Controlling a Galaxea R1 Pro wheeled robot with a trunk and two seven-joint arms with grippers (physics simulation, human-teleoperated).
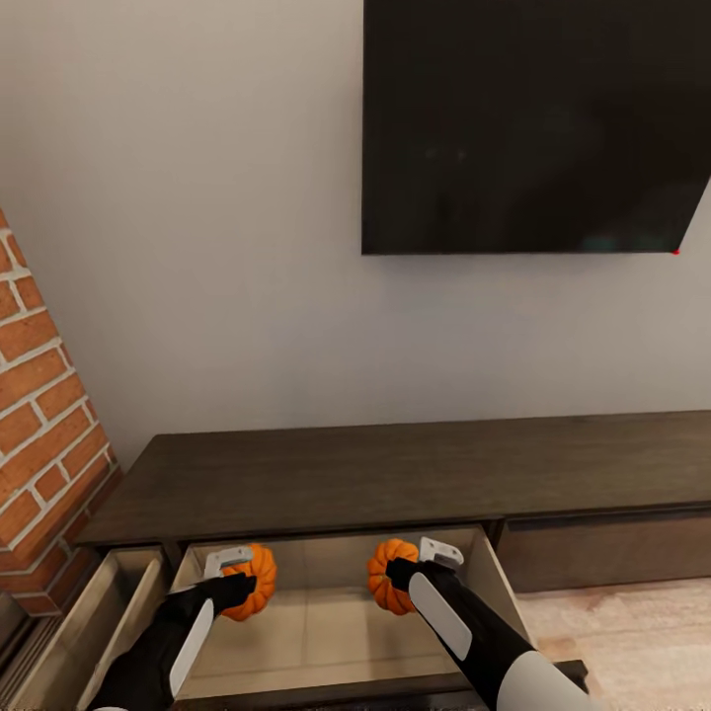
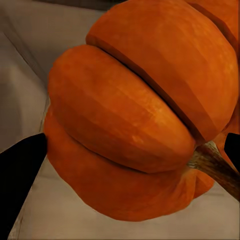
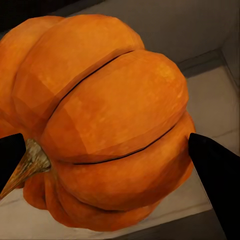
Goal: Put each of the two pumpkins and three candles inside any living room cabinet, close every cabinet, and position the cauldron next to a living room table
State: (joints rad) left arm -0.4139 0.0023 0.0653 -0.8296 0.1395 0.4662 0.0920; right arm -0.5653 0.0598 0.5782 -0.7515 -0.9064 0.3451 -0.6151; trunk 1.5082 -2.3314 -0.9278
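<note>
Two ribbed orange pumpkins hang over the pale beige inside of an open drawer (image 1: pixel 318 624) in the dark-brown cabinet (image 1: pixel 395 472). My left gripper (image 1: pixel 240 590) is shut on the left pumpkin (image 1: pixel 257 578). My right gripper (image 1: pixel 399 574) is shut on the right pumpkin (image 1: pixel 383 576). The left wrist view has its pumpkin (image 2: pixel 130 115) up close, stem showing, with black fingertips (image 2: pixel 20 172) against its sides. In the right wrist view the other pumpkin (image 3: pixel 115 120) sits between black fingertips (image 3: pixel 216 172), drawer floor behind it.
A second drawer (image 1: pixel 111 604) stands open at the far left beside a brick column (image 1: pixel 39 434). The cabinet's right drawer front (image 1: pixel 604 551) is closed. A black TV (image 1: pixel 533 123) hangs on the wall above. Wood floor (image 1: pixel 632 642) lies to the right.
</note>
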